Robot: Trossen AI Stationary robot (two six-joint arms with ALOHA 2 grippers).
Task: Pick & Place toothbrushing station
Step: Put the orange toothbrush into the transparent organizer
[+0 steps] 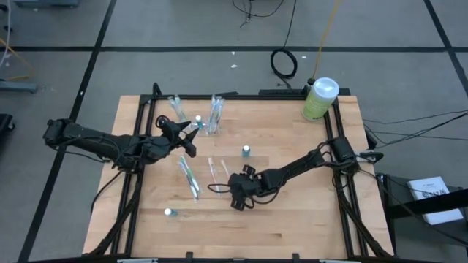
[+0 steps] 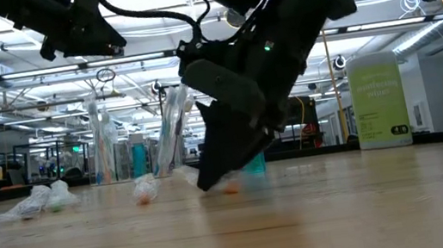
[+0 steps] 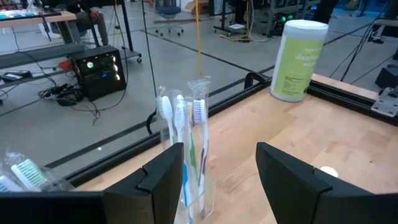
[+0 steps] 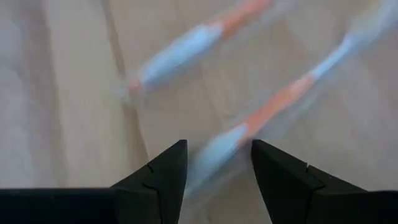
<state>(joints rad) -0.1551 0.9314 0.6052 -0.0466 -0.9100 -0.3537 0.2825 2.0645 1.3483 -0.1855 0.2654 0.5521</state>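
The toothbrushing station point(image 3: 191, 155) is a clear holder with several toothbrushes upright in it. It stands on its base near the table's far edge point(image 1: 214, 117). My left gripper point(image 3: 217, 155) hovers open just on its left point(image 1: 190, 136), level with the brushes, touching nothing. Two orange-and-white toothbrushes point(image 4: 249, 118) lie flat at mid-table point(image 1: 217, 172). My right gripper point(image 4: 219, 148) is open and slants down over them point(image 1: 235, 192). Its fingers stand on either side of one brush's white end, low over the wood point(image 2: 212, 177).
A green wipes bottle point(image 1: 319, 98) stands at the far right corner. Wrapped toothbrushes point(image 1: 189, 175) lie left of centre, and more clear packaging point(image 1: 178, 108) sits at the far left. Small white-capped teal bottles sit at mid-table point(image 1: 247, 151) and near the front point(image 1: 170, 212).
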